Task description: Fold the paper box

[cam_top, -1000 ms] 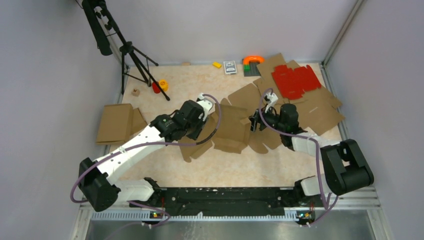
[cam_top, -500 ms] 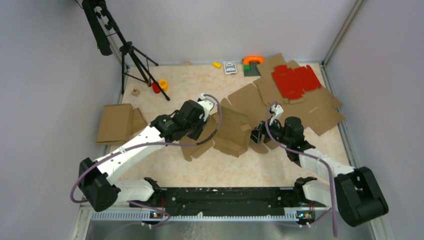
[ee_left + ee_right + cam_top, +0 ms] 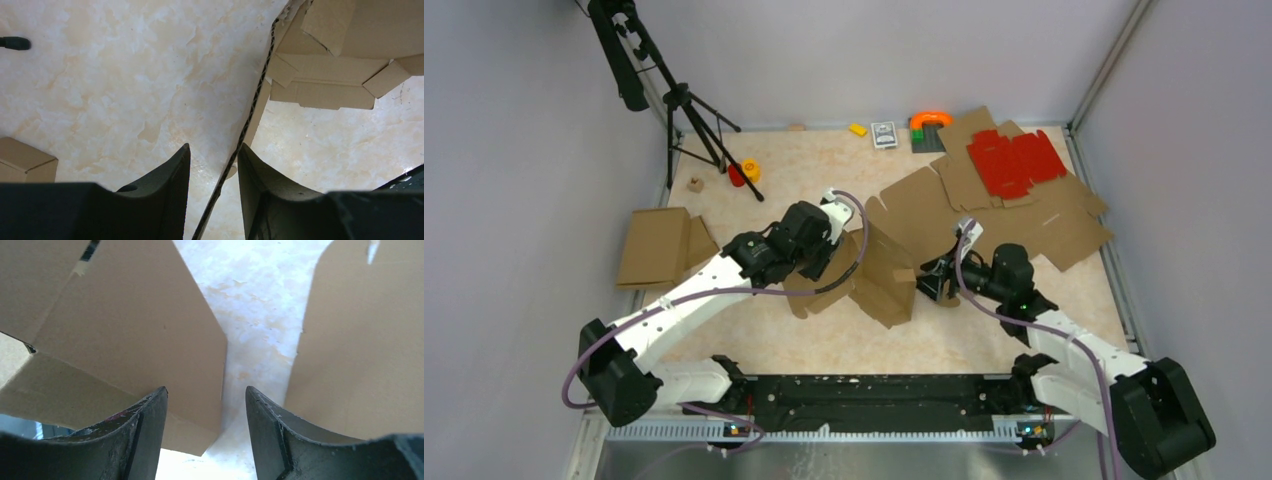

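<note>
The paper box [image 3: 884, 272] is lying mid-tabletop [image 3: 844, 345], with one panel standing up tilted between the two arms. The left gripper [image 3: 214, 146] is straddling a raised cardboard edge, its jaws apart with gaps showing beside the sheet. The right gripper [image 3: 205, 390] is hovering just beside the box's right side, jaws apart and gripping nothing.

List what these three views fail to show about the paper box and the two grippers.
Left wrist view: the paper box edge passes between the fingers of the left gripper; contact lower down is cut off by the frame's bottom.
Top view: that gripper's fingertips hide under its own wrist.
Right wrist view: cardboard panels before the right gripper are cropped; one piece or two, unclear.
Top view: the small card has print too small to read.
</note>
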Available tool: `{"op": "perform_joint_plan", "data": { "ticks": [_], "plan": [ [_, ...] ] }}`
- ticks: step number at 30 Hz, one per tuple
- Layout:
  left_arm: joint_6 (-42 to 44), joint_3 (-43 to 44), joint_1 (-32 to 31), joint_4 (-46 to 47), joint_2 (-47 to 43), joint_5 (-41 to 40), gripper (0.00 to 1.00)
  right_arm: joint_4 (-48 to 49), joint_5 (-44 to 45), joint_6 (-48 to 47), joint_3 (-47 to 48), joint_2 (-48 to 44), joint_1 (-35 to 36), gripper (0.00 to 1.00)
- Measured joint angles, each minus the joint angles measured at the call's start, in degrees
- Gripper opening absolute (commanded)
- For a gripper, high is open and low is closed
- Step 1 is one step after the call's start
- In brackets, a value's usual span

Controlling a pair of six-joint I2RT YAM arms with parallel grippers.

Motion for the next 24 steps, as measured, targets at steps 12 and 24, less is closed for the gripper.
{"op": "perform_joint_plan", "data": {
  "ticks": [12, 24],
  "plan": [
    [0.8, 0.0, 0.0, 0.4, 0.0, 0.2, 0.29, -0.7, -0.7, -0.7, -1.4, -4.9, 6.4, 0.63],
    [2.0, -0.1, 0.0, 0.7, 0.0, 0.7, 0.29, -3.3, 2.8, -1.2, -3.8, -8.8, 14.2, 0.68]
  ]
}}
